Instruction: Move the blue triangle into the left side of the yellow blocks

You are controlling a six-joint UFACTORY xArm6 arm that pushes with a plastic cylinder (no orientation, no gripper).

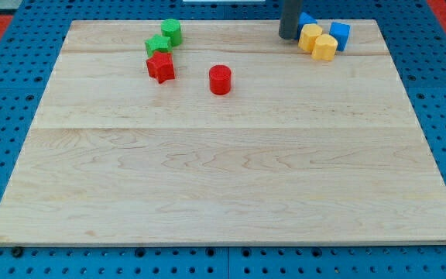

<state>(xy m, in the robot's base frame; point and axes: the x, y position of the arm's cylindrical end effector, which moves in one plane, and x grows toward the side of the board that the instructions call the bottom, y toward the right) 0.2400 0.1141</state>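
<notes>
my rod is standing upright, coming down from the view's top edge, and my tip (287,36) is resting on the wooden counter (223,178) near its far edge. no pincer is fitted, so there is nothing clenched or released. the blue triangle (307,18) is peeking out just right of the rod, touching the yellow blocks (318,41). a blue cube (339,34) is sitting at their right. far left are lying two green blocks (165,37), a red star (160,67) and a red cylinder (220,79).
</notes>
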